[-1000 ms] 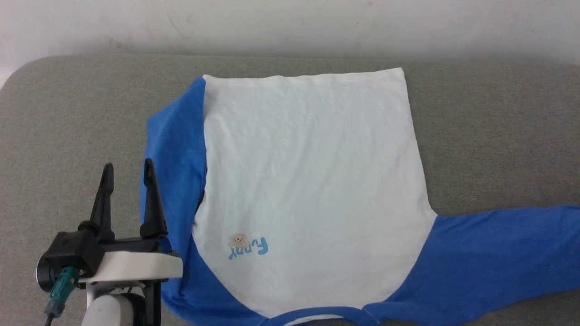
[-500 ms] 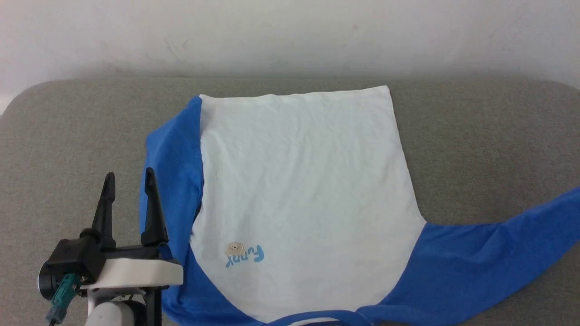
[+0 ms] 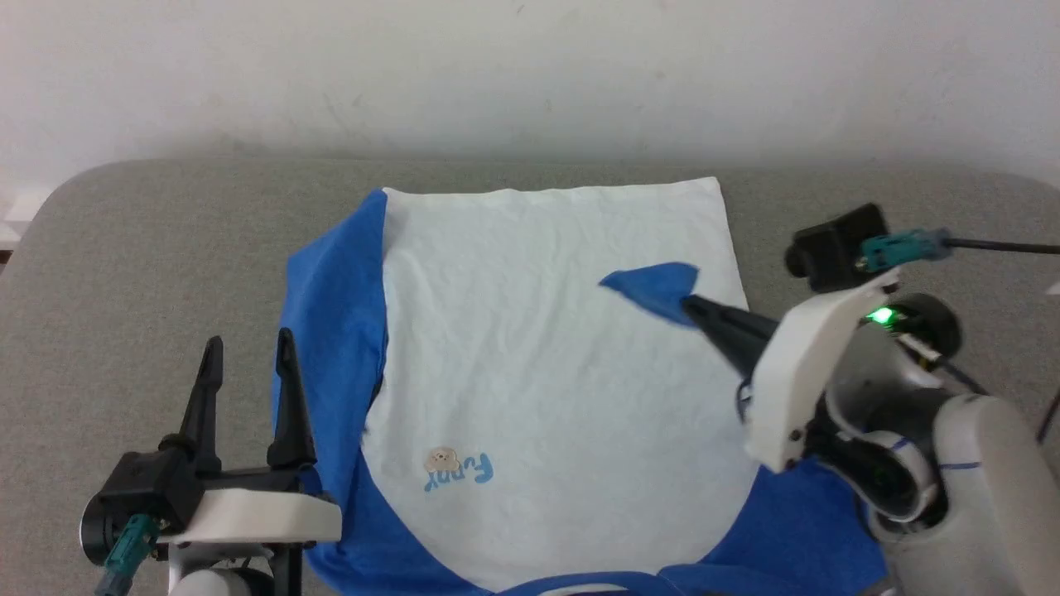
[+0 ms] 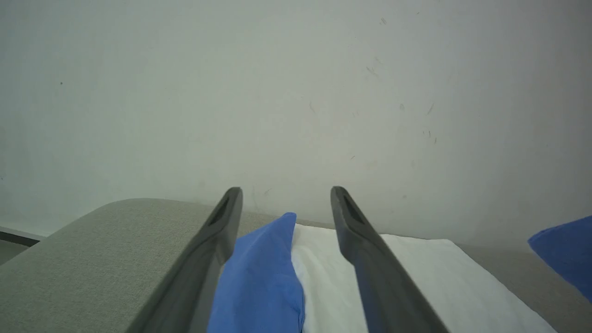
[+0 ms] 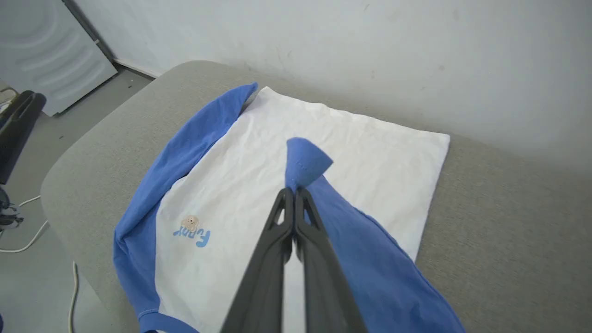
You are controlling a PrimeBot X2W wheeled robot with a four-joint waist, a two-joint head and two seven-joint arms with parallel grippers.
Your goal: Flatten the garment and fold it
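At the lower left of the head view, the left gripper (image 3: 249, 338) has its two long dark fingers (image 3: 203, 397) spread wide with nothing between them. They point away from the robot over the grey fabric-covered table (image 3: 149, 273). The finger nearer the middle lines up with the outer edge of the folded left sleeve (image 3: 335, 314). In the left wrist view, the left gripper (image 4: 286, 192) frames that blue sleeve (image 4: 263, 277) lying below. Whether a finger touches the cloth cannot be told.

The garment (image 3: 538, 356), a soft white long-sleeved shirt with bright blue sleeves, lies spread flat in the middle of the table. Its hem is toward the white wall (image 3: 530, 74) and its blue neck trim (image 3: 580, 579) is at the near edge. The left sleeve is folded in along the body's left side. A small tan-and-blue chest print (image 3: 457, 470) sits low on the white panel.

Further right, the blue right cuff (image 3: 654, 285) is raised over the white body. The right gripper (image 3: 691, 305) has its fingers pinched tight on it. In the right wrist view, the right gripper (image 5: 291, 190) clamps the cuff (image 5: 305, 159), and the sleeve trails back under the arm across the garment (image 5: 231, 180).
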